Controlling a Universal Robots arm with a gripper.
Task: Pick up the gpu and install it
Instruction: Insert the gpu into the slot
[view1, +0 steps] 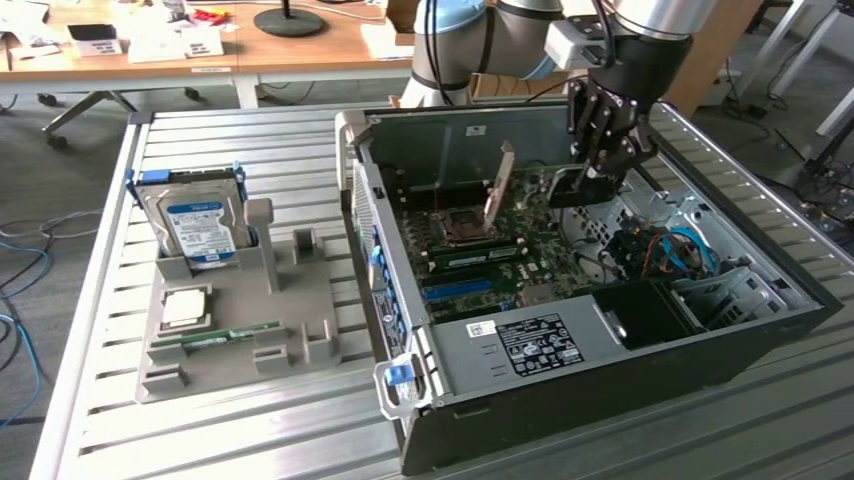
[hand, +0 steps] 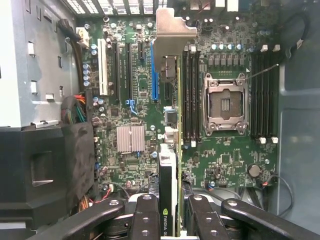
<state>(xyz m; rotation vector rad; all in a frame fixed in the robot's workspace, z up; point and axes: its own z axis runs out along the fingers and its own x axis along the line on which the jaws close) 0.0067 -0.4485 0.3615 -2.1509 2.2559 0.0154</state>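
My gripper (view1: 589, 178) reaches down into the open computer case (view1: 534, 350) and is shut on the gpu (view1: 503, 190), held on edge above the green motherboard (view1: 487, 255). In the wrist view the gpu (hand: 168, 165) runs edge-on away from the gripper (hand: 172, 222). A black finger (hand: 146, 215) presses on each side of the card. Its silver-grey end bracket (hand: 174, 35) is at the far end. The card hangs over the board between the blue slot (hand: 154, 80) and the black memory slots (hand: 190, 95), apart from the board.
The CPU socket (hand: 225, 102) lies beside the card, and a black shroud (hand: 45, 165) fills one side of the case. Outside the case, at the exterior view's left, a grey fixture tray (view1: 300, 300) holds a blue-labelled hard drive (view1: 198, 228), a CPU chip (view1: 183, 306) and a green memory stick (view1: 214, 340).
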